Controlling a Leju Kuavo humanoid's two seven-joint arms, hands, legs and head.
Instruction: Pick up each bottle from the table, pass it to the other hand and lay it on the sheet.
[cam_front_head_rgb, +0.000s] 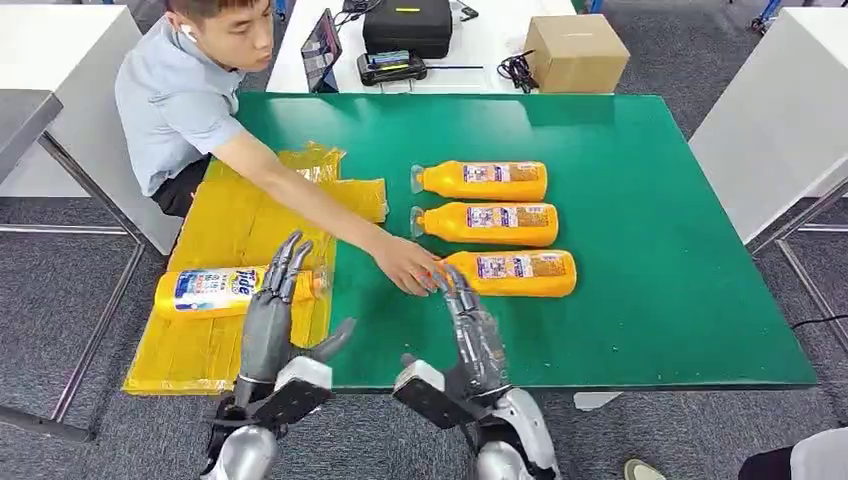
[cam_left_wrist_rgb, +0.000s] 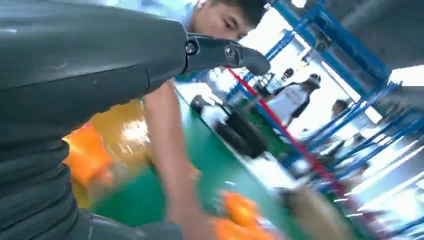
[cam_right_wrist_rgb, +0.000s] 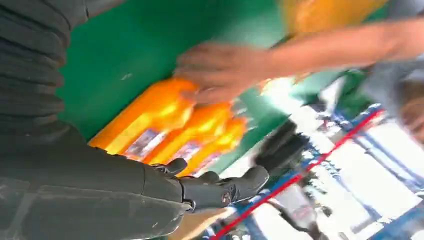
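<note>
Three orange plastic bottles lie side by side on the green bench (cam_front_head_rgb: 650, 250), long axes running left-right with caps to the left: the far bottle (cam_front_head_rgb: 482, 180), the middle bottle (cam_front_head_rgb: 488, 224) and the near bottle (cam_front_head_rgb: 515, 273), whose cap end a person's hand (cam_front_head_rgb: 405, 264) touches. A fourth orange bottle with a blue-and-white label (cam_front_head_rgb: 215, 291) lies on the crinkled yellow plastic sheet (cam_front_head_rgb: 235, 225) at the bench's left edge, over grey carpet. The left hand (cam_front_head_rgb: 272, 315) hovers above that bottle and the right hand (cam_front_head_rgb: 470, 330) just short of the near bottle, both with fingers spread and holding nothing.
</note>
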